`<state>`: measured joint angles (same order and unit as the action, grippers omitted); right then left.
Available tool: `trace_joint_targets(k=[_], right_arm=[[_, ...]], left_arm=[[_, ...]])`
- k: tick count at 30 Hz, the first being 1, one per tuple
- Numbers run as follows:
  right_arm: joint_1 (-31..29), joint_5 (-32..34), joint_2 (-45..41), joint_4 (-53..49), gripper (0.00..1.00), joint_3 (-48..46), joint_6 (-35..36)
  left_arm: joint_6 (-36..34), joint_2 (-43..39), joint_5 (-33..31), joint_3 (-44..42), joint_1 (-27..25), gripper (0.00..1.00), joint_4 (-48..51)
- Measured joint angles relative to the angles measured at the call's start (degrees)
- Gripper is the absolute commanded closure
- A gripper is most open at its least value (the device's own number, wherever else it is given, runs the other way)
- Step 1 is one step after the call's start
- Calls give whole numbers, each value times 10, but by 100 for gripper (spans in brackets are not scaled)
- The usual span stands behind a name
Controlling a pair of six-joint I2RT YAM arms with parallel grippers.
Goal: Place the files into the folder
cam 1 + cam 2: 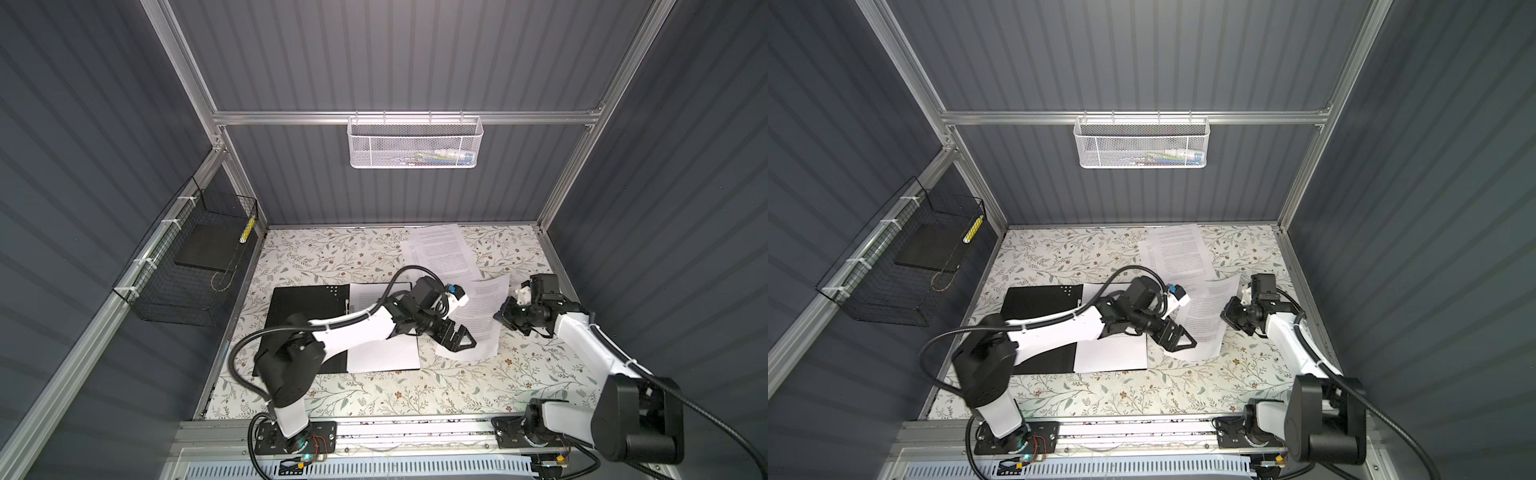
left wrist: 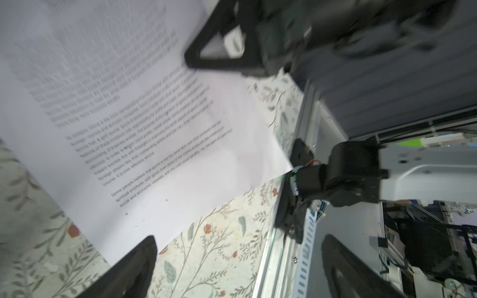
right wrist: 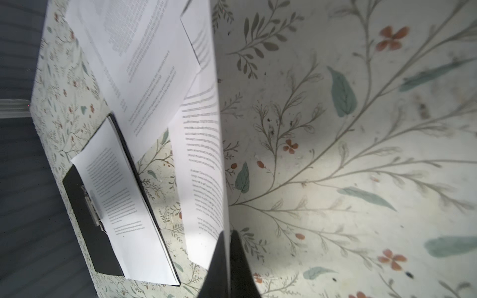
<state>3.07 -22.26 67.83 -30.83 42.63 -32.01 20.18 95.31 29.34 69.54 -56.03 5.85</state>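
Right wrist view, right gripper (image 3: 228, 233) clamped on sheet (image 3: 204, 160) edge, other pages and folder beyond

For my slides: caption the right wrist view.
Right claw pinches a printed sheet edge-on; open folder holding pages lies beyond.

in both top views we look steeply down from high over the front rail (image 1: 415, 430), facing the back wall (image 1: 291, 187), far enough off to hold the whole floral table (image 1: 374, 395); the two frames share almost the same scene, shifted slightly sideways. from the left wrist we sit close behind the left gripper (image 2: 240, 240), looking low across a printed sheet (image 2: 144, 144) toward the right arm (image 2: 356, 172). from the right wrist we hug the table, looking past the right gripper (image 3: 228, 247) along that sheet's edge to the folder (image 3: 103, 250). both wrist views share the sheet.
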Motion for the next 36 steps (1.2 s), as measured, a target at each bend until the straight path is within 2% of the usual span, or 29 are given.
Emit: trace_joint_targets(k=[5,7,10,14,18,24,27,31,36], right_arm=[[-8,3,-90,-62,100,36,-17],[-33,9,-102,-83,100,70,-21],[-107,22,-89,-103,100,139,-28],[-214,38,-33,-103,100,224,-42],[-309,42,63,-79,100,306,-61],[-404,-15,173,-2,100,386,-89],[-408,-44,179,47,100,371,-106],[-370,-60,181,110,100,308,-119],[-352,-33,271,139,100,249,-116]], left_arm=[[1,-174,-93,-62,0,0,-29],[-5,-232,-145,-88,0,0,-22],[-27,-305,-231,-125,0,0,16],[-52,-379,-334,-163,0,0,90],[-70,-438,-421,-183,0,0,161],[-81,-510,-520,-218,0,0,223],[-87,-539,-552,-236,0,0,233],[-96,-535,-570,-236,0,0,233],[-97,-486,-570,-235,12,0,240]])
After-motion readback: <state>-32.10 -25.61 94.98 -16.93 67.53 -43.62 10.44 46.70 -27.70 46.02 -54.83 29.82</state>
